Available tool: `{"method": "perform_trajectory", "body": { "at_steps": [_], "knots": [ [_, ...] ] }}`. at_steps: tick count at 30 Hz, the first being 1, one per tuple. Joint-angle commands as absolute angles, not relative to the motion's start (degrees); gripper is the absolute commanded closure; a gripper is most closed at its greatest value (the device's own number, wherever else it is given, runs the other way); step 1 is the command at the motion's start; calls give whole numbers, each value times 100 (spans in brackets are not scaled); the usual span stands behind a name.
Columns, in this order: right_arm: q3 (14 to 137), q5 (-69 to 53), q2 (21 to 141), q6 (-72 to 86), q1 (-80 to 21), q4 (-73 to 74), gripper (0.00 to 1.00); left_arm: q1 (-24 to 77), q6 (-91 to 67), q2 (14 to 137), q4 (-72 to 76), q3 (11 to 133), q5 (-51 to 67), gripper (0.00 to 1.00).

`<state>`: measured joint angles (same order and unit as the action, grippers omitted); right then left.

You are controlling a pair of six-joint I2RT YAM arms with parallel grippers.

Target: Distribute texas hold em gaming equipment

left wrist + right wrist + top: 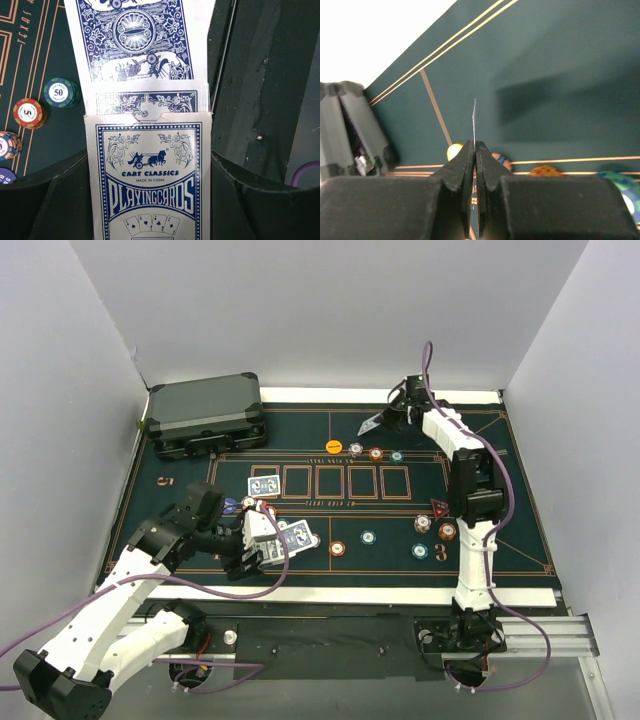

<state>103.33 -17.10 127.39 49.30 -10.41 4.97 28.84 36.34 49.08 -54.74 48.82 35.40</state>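
Starting with the right wrist view, you can see your right gripper (475, 150) pinched tight on a single card (474, 112), which stands edge-on between the fingers. From overhead, that arm stretches to the upper right of the frame. It holds the card over the green mat (520, 490) that covers the worktop, just above a row of four chips (375, 453).

Your left gripper (150, 165), at the lower left of the overhead frame, is clamped on a blue and white card box (150, 205) printed "Cart Classics Playing Cards". The box is open at its far end, and blue-backed cards (135, 35) stick out of it toward the top of the left wrist frame. To the left of the box in that view lie a teal chip marked 50 (61, 92), a red chip (29, 113), an orange chip (7, 144) and the edge of a blue chip (5, 175).

Overhead, one face-down card (263, 485) lies on the mat just left of the row of outlined rectangles, close above the left gripper. Five more chips (420, 551) sit scattered in the lower right part of the mat, with a red triangular marker (439, 507) near them. The dark grey case (205, 415) rests shut at the upper left.
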Motion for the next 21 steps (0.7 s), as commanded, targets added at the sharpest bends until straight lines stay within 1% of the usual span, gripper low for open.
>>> {"method": "perform_trajectory", "body": {
  "at_steps": [1, 4, 6, 9, 10, 11, 12, 13, 14, 16, 18, 21],
  "knots": [
    [10731, -1362, 13077, 4746, -923, 896, 100, 2909, 3525, 4843, -5168, 5185, 3762, 100],
    [10872, -1284, 13333, 4685, -888, 1124, 100, 2918, 3516, 4843, -5168, 5177, 3753, 100],
    [10802, -1196, 13368, 4606, -888, 1230, 98, 2918, 3533, 4834, -5177, 5194, 3735, 100],
    [10635, -1099, 13272, 4465, -870, 1266, 91, 2918, 3568, 4843, -5203, 5186, 3718, 100],
    [10600, -1090, 13263, 4413, -870, 1327, 83, 2918, 3586, 4843, -5212, 5177, 3709, 100],
    [10600, -1064, 13245, 4395, -853, 1414, 79, 2918, 3586, 4834, -5221, 5168, 3726, 100],
    [10608, -1037, 13236, 4325, -853, 1485, 71, 2918, 3595, 4834, -5229, 5177, 3727, 100],
    [10600, -907, 13175, 4289, -844, 1572, 67, 2918, 3603, 4825, -5238, 5177, 3718, 100],
    [10582, -818, 13140, 4228, -852, 1608, 59, 2918, 3621, 4825, -5247, 5185, 3709, 100],
    [10573, -668, 12991, 4166, -835, 1652, 52, 2918, 3638, 4808, -5265, 5177, 3683, 100],
    [10591, -668, 12798, 4149, -791, 1670, 47, 2918, 3647, 4790, -5291, 5177, 3665, 100],
    [10617, -633, 12377, 4105, -782, 1731, 43, 2918, 3665, 4772, -5317, 5168, 3656, 100]
  ]
}}
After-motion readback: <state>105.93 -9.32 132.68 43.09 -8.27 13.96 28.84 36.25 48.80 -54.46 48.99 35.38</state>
